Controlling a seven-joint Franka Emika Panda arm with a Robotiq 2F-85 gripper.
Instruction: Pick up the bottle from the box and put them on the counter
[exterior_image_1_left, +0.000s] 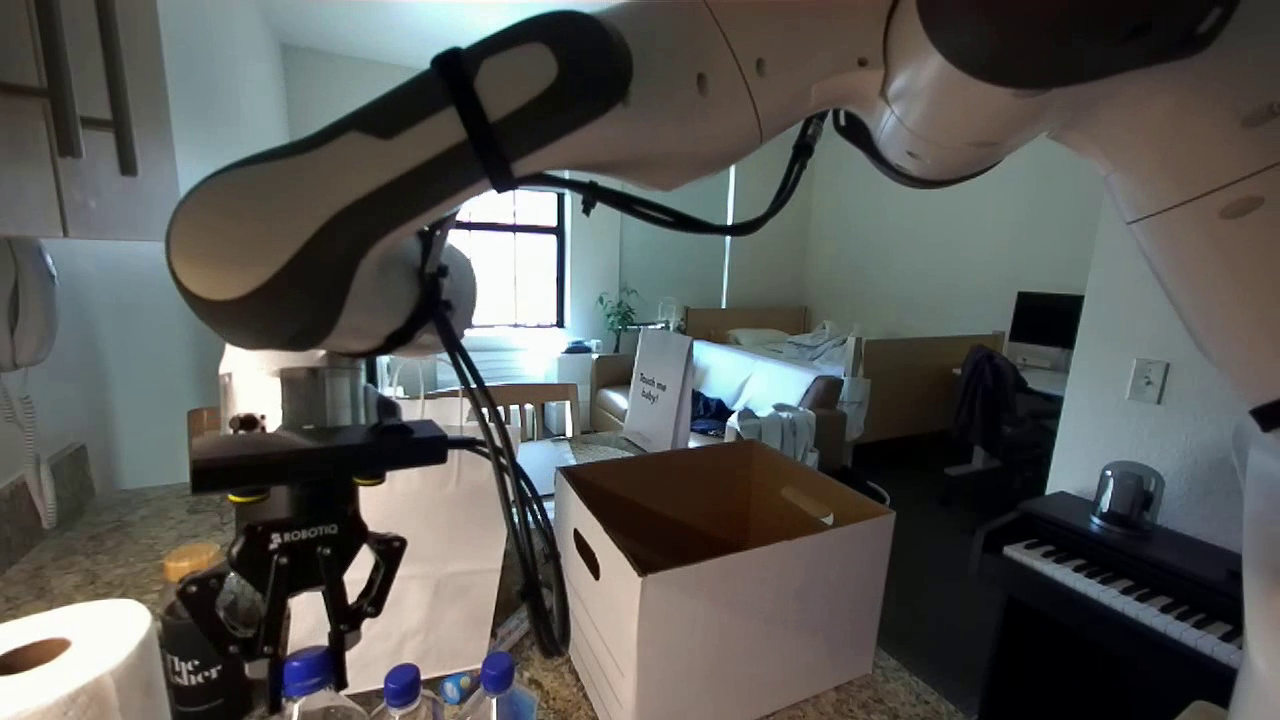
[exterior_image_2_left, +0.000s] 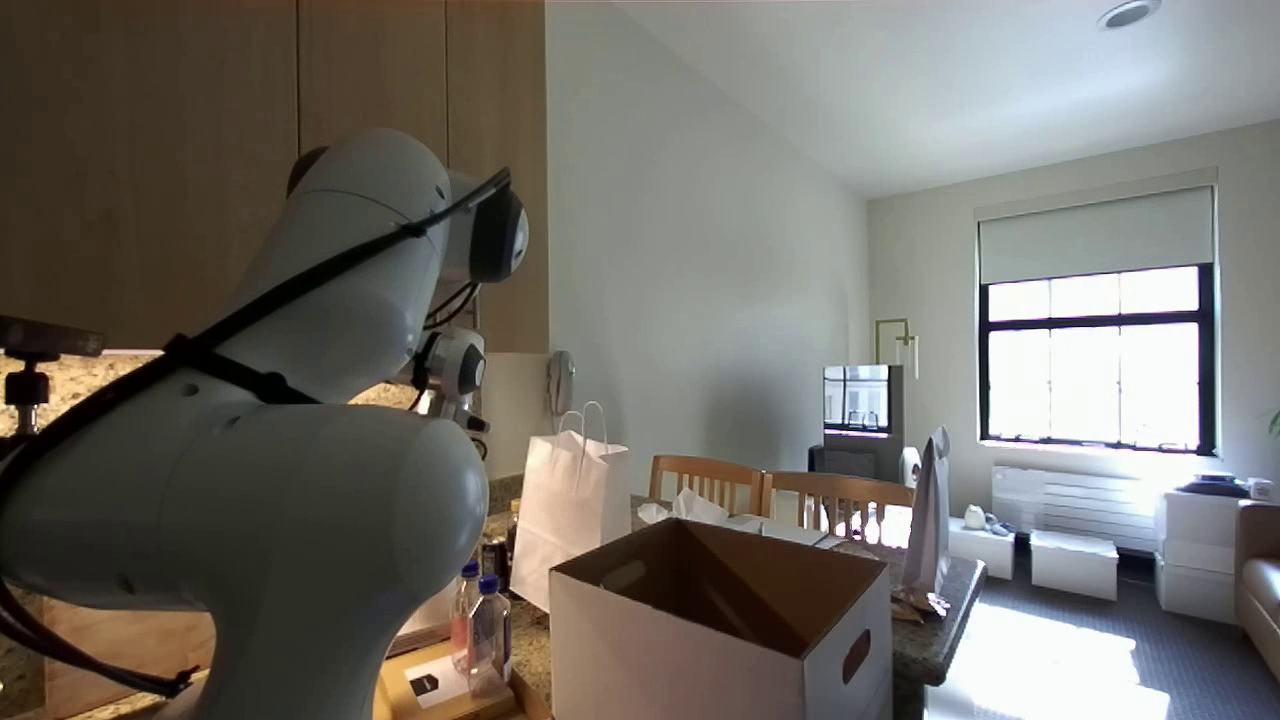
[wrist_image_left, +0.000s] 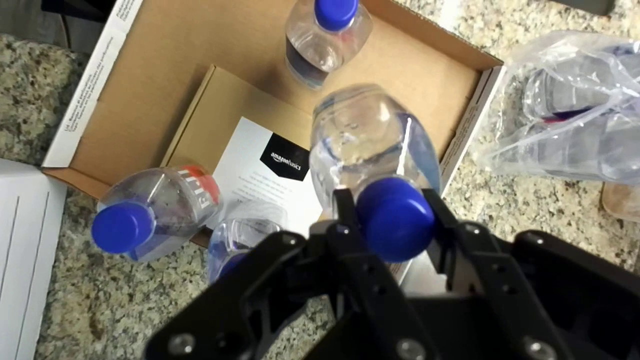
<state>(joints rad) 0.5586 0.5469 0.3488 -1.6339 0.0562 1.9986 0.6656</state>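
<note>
At the left edge of the wrist view, the wall of the white cardboard carton takes up the lower-left corner, beside the speckled granite counter. A shallow brown cardboard tray spreads from the upper left to right of centre, with a flat amazonbasics box lying in it. At left, below the middle, a clear plastic bottle with a blue screw top and red print overlaps the tray's lower edge; just beside it, another clear bottle is partly covered by the black Robotiq gripper. At top centre a third bottle stands in the tray. Right of centre, the jaws are clamped on a fourth bottle, a finger on either side of its blue cap; whether its base is off the tray cannot be told. At the right edge, clear plastic wrap lies on the counter, bottle shapes showing through.

In an exterior view, a paper towel roll fills the lower-left corner; then come a dark container with white lettering, the gripper with its bottle at the bottom edge, a white paper bag behind, the open-topped carton right of centre, and a digital piano at the lower right.
</note>
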